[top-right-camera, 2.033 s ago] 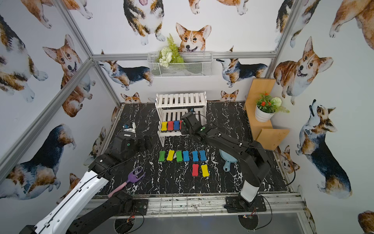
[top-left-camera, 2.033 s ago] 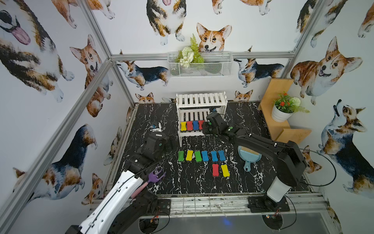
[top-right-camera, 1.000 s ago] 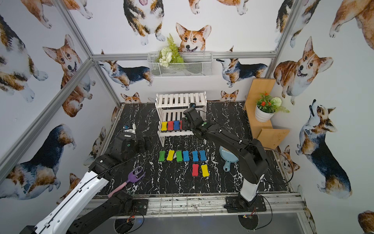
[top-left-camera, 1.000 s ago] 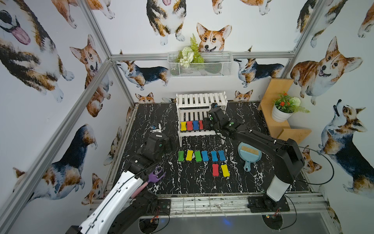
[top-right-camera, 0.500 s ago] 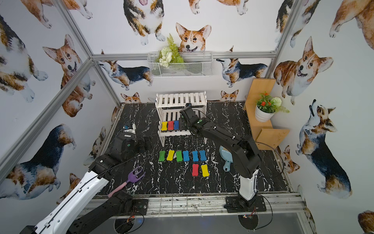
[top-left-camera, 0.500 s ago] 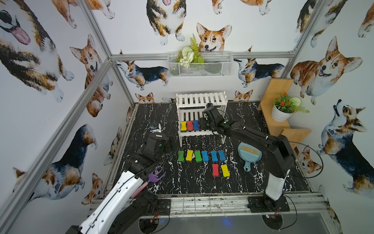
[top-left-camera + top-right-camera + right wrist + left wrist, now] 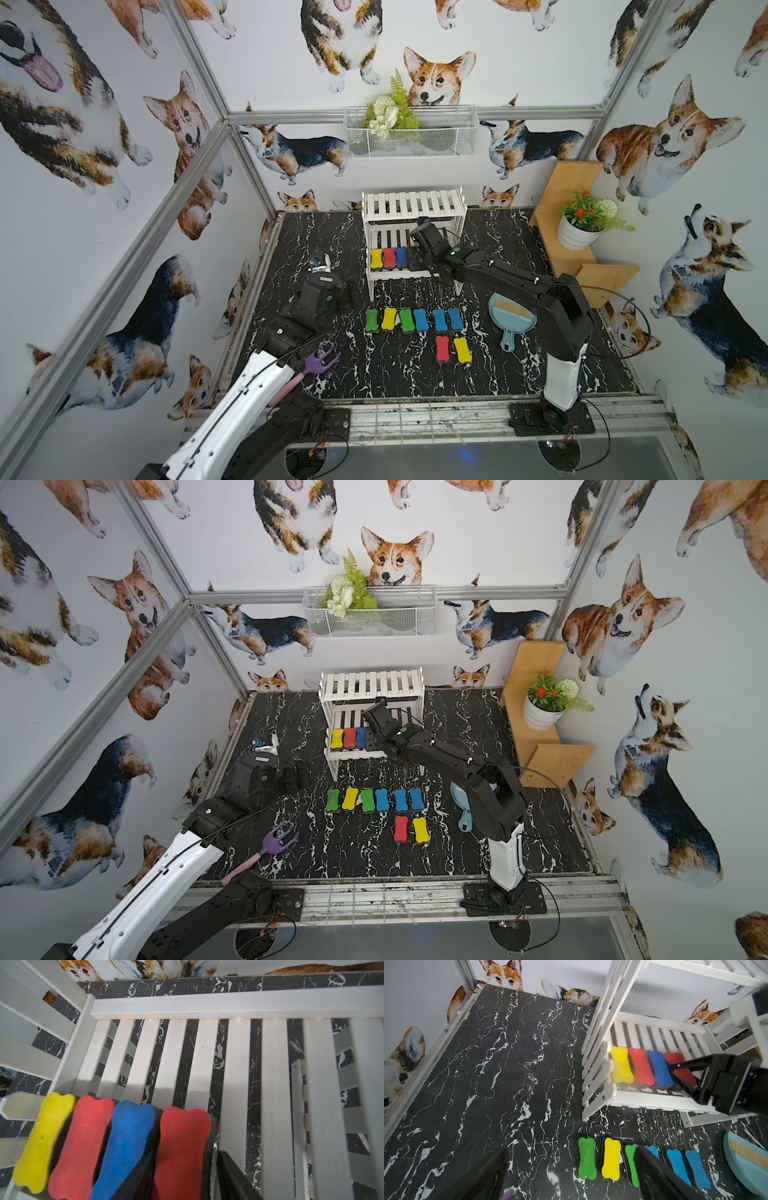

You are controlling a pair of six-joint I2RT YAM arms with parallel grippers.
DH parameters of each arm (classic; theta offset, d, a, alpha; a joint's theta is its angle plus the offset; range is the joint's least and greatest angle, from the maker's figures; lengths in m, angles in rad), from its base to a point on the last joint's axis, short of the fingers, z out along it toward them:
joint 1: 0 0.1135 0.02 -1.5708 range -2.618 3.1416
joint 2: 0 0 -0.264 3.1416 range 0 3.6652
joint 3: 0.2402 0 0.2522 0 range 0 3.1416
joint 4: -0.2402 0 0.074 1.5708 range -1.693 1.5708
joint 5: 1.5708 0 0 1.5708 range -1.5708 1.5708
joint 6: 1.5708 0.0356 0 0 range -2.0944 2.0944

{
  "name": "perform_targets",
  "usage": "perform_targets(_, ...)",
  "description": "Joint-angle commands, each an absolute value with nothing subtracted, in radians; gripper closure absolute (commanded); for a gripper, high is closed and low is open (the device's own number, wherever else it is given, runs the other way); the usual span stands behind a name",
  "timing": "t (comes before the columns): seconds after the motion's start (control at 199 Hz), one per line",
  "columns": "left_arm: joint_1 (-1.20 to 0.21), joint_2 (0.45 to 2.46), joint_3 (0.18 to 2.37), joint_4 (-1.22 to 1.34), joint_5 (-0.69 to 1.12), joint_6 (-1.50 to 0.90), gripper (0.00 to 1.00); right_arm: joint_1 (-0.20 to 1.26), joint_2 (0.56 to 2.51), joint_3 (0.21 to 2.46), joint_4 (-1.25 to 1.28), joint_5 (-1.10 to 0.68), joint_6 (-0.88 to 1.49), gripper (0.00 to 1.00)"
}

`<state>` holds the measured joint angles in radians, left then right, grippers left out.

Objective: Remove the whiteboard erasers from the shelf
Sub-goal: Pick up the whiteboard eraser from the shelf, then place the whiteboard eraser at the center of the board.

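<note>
Right gripper [image 7: 184, 1157] is down at the lower tier of the shelf [image 7: 411, 204], straddling the end red eraser [image 7: 182, 1130]. One finger [image 7: 232, 1174] sits just beside the pad's outer edge over bare slats. The other is in the gap between it and the blue eraser [image 7: 126, 1142]. The fingers are part-way apart with the pad between them; can't tell if they squeeze it or only flank it. That eraser lies flat on the slats, last in a tight row of four at the shelf's left end: yellow eraser [image 7: 43, 1140], other red eraser [image 7: 81, 1142], blue, red, packed side by side. Left gripper [image 7: 300, 776] hovers over the table [image 7: 374, 374] to the left of the shelf, fingers spread wide, empty. More erasers lie on the black marble table in front of the shelf. There is a row of six [image 7: 421, 320] (green, yellow, green, three blue) and a red and yellow pair [image 7: 442, 348] nearer the robot. The light-blue dustpan [image 7: 513, 320] is just to their right.
</note>
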<state>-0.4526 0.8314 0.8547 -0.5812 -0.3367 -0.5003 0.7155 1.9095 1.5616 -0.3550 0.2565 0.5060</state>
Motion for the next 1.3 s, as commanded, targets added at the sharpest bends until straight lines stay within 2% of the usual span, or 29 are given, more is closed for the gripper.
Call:
perform_targets(0.0, -0.451, 0.828, 0.851, -0.575, -0.341, -0.495, 0.01, 0.721, 1.920, 1.571, -0.393, 0.285, 0.486, 0.50)
perform_targets(0.266, -0.449, 0.828, 0.859, -0.579, -0.335, -0.494, 0.01, 0.721, 1.884, 1.589, -0.373, 0.279, 0.480, 0.69)
perform_targets(0.498, -0.449, 0.831, 0.869, -0.578, -0.328, -0.494, 0.01, 0.721, 1.751, 1.506, -0.305, 0.214, 0.530, 0.77)
perform_targets(0.865, -0.446, 0.826, 0.885, -0.576, -0.328, -0.483, 0.01, 0.846, 1.409, 1.041, -0.206, 0.124, 0.796, 0.78)
perform_targets(1.025, -0.445, 0.818, 0.888, -0.583, -0.323, -0.482, 0.01, 0.892, 1.309, 0.832, -0.223, 0.013, 0.953, 0.78)
perform_targets(1.297, -0.443, 0.812, 0.888, -0.578, -0.309, -0.498, 0.01, 0.915, 1.294, 0.753, -0.314, -0.138, 1.074, 0.78)
